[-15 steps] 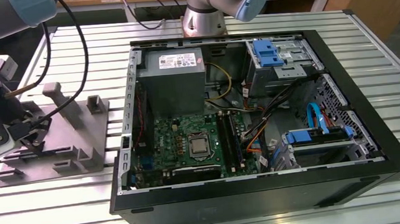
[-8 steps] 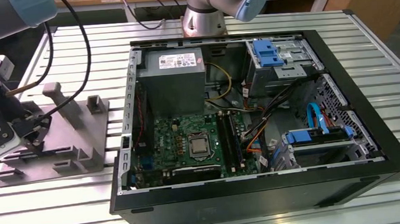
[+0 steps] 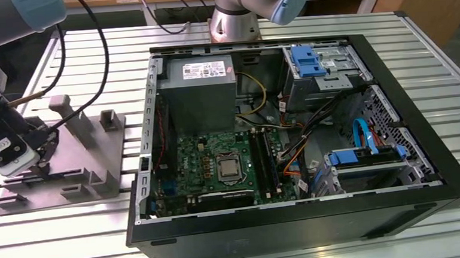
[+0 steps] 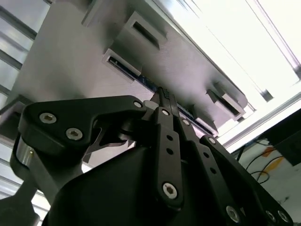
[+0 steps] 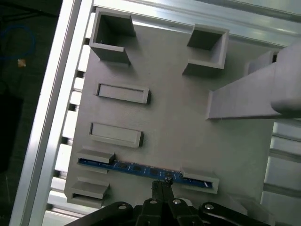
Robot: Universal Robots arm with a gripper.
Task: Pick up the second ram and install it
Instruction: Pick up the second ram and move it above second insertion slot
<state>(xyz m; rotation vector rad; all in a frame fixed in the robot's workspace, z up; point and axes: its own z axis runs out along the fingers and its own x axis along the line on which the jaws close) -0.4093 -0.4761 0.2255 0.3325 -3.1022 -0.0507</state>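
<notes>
One blue-edged memory stick, the second ram (image 5: pixel 136 168), is seen standing on edge in the slots of the grey moulded tray (image 5: pixel 178 127). The tray is set on the slatted metal surface (image 3: pixel 61 247), to the exterior view's left of the open computer case (image 3: pixel 300 232). The end effector (image 5: pixel 162 184) is positioned at the stick with its fingers closed together, their tips apparently touching its upper edge.

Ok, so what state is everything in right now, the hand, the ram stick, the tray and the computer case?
second ram: on edge in the tray's holders, not lifted.
hand: shut, tips at the ram's edge.
grey tray: other holders look empty.
computer case: side open, insides exposed.
</notes>
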